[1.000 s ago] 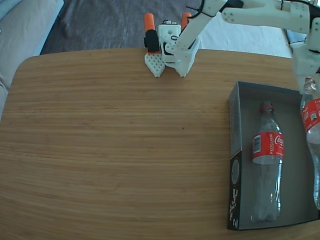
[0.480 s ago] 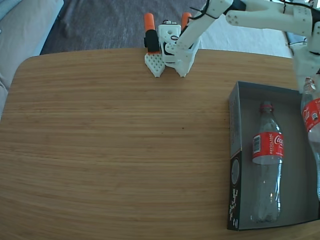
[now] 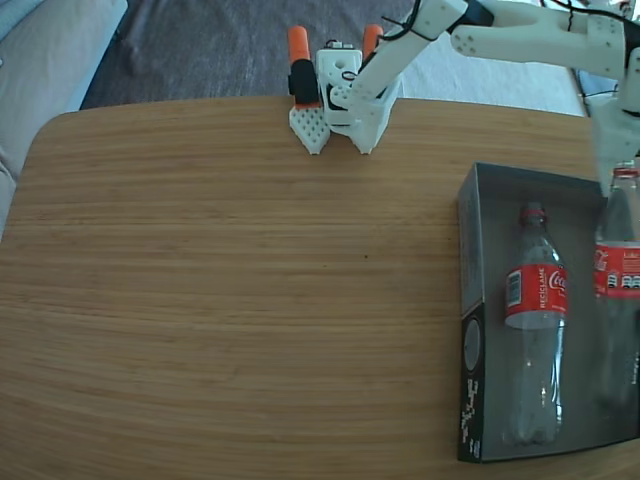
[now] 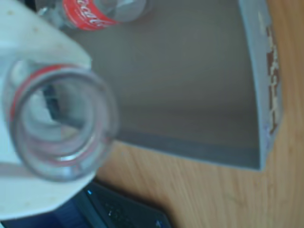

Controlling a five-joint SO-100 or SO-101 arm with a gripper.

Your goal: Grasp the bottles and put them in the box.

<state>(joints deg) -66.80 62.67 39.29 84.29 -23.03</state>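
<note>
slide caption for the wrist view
Open bottle mouth looms close above the grey box, second bottle lying inside.

The table (image 3: 230,300) is warm brown wood with fine lengthwise grain streaks. On it, the box (image 3: 468,260) is dark grey inside, and its outer side facing the table's middle is black with white printed marks. Inside the box, the lying bottle (image 3: 533,330) is clear plastic with a red wrap label lettered in white and a red neck ring. At the box's far-right side, the second bottle (image 3: 617,280) is also clear with a red label; its blurred open mouth (image 4: 59,123) seems ringed in red. The gripper (image 3: 333,143) is white.
</note>
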